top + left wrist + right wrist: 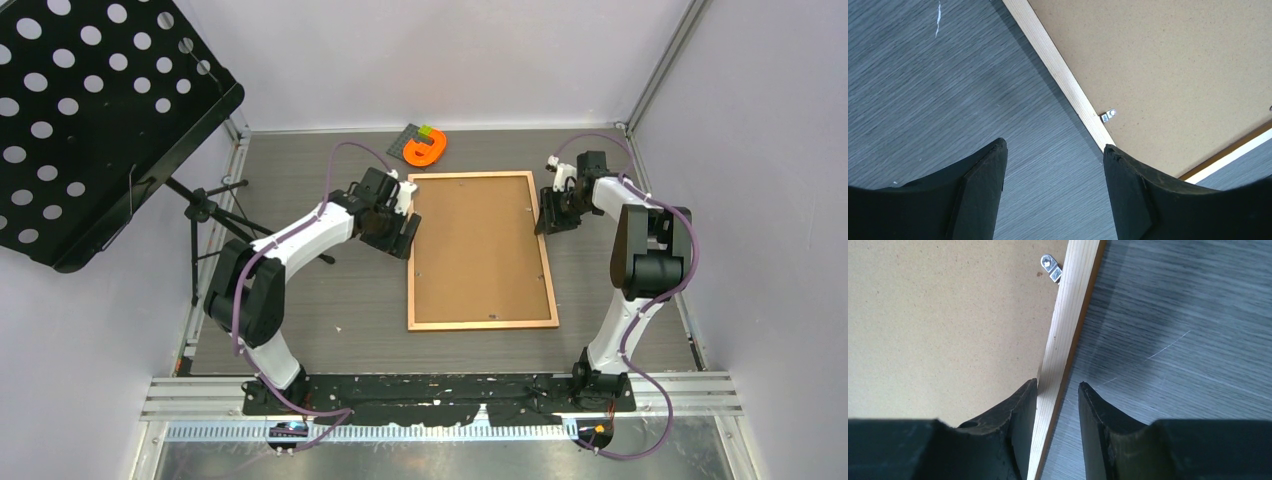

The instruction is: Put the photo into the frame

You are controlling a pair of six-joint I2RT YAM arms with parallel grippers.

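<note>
A grey wood-grain desk (300, 300) fills the floor of a booth with plain pale walls (450, 60). A black perforated music stand (90, 110) leans in over the left side, and an orange object (427, 148) lies at the far edge. The frame (482, 322) lies flat in the middle of the desk, back upward, its long sides running away from the arms, with a brown backing board (480, 250) filling it. From above, both arms reach to the frame's far half, one on each long side, but the fingers are too small there to read. The left wrist view shows the left fingers (983, 180) spread wide over bare desk just beside the frame's left rail, holding nothing, and a small metal clip (1108, 116) on the board's edge. The right wrist view shows the right fingers (1018, 415) parted around the right rail, the inner one against the wood over the board and a sliver of desk visible between the outer one and the rail.
</note>
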